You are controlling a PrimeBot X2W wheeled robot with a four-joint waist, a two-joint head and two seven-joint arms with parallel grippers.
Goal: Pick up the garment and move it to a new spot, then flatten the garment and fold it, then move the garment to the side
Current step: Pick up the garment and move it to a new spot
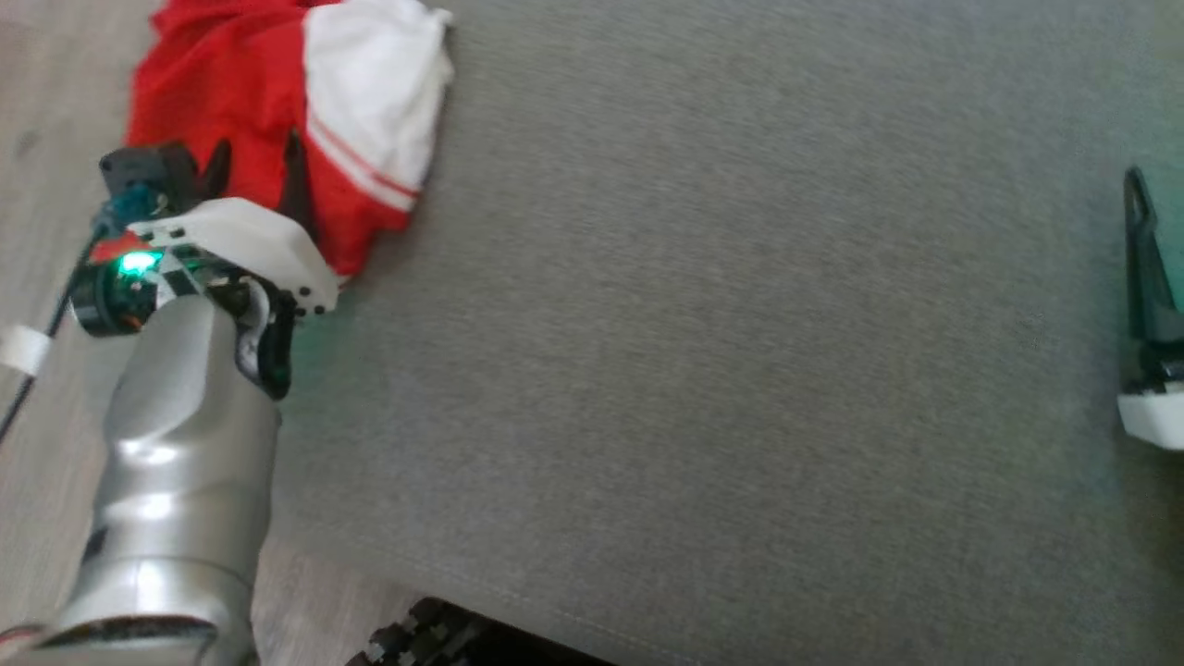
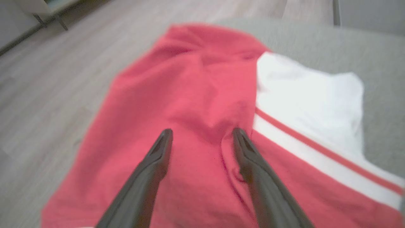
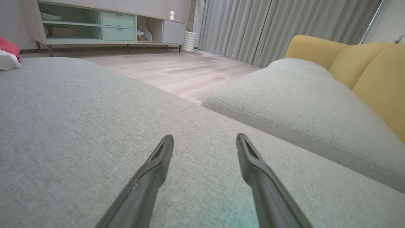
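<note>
The garment (image 1: 277,102) is a red piece with a white panel and red stripes, bunched at the far left corner of the grey cushion (image 1: 740,324). My left gripper (image 1: 257,159) stands open just over its red near part, nothing between its fingers. In the left wrist view the garment (image 2: 196,104) lies under the open left gripper (image 2: 202,134), red to the left and white to the right. My right gripper (image 1: 1136,190) is at the right edge of the head view; in the right wrist view it (image 3: 205,141) stands open over bare cushion. A corner of the garment (image 3: 8,52) shows far left.
Wooden floor (image 1: 46,111) runs along the cushion's left edge, and the garment hangs partly over it. A second grey cushion with yellow backrests (image 3: 364,66) lies to the right across a gap. A low cabinet (image 3: 104,22) and curtains stand across the room.
</note>
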